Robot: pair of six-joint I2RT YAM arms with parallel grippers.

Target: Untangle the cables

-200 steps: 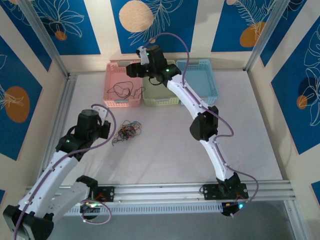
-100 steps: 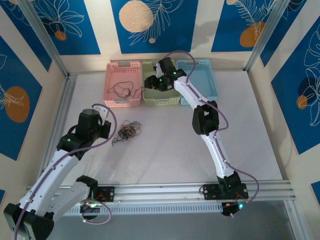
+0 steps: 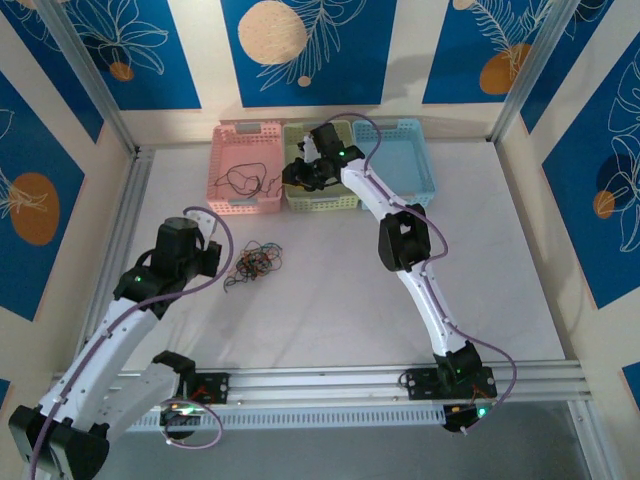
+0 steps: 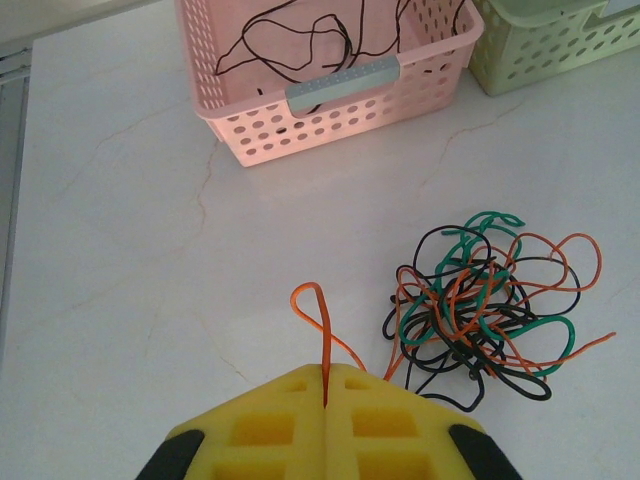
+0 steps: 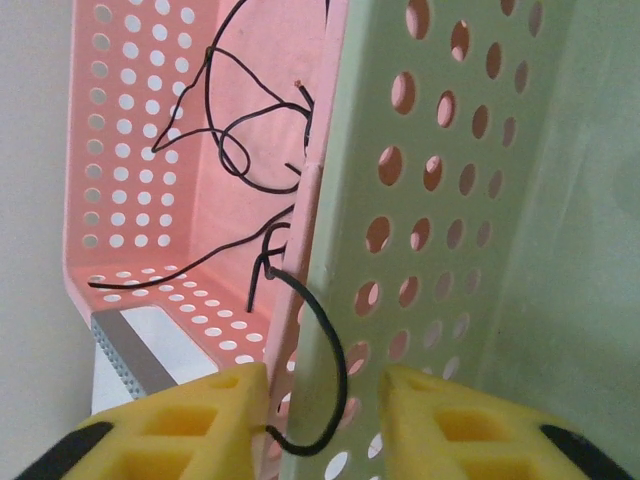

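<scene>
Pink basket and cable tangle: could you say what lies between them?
Bare white table, seen in the left wrist view, between pink basket and cable tangle.

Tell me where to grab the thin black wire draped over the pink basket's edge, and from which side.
I'd grip the curved end loop of the thin black wire, coming straight down with the right pincer straddling it. That loop arches above the rim of the pink perforated plastic basket; the rest lies inside.

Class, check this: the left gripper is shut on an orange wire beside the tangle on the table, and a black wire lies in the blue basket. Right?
No: the black wire lies in the pink basket, as the left wrist view shows. The left gripper is shut on an orange wire beside the tangle on the table.
</scene>
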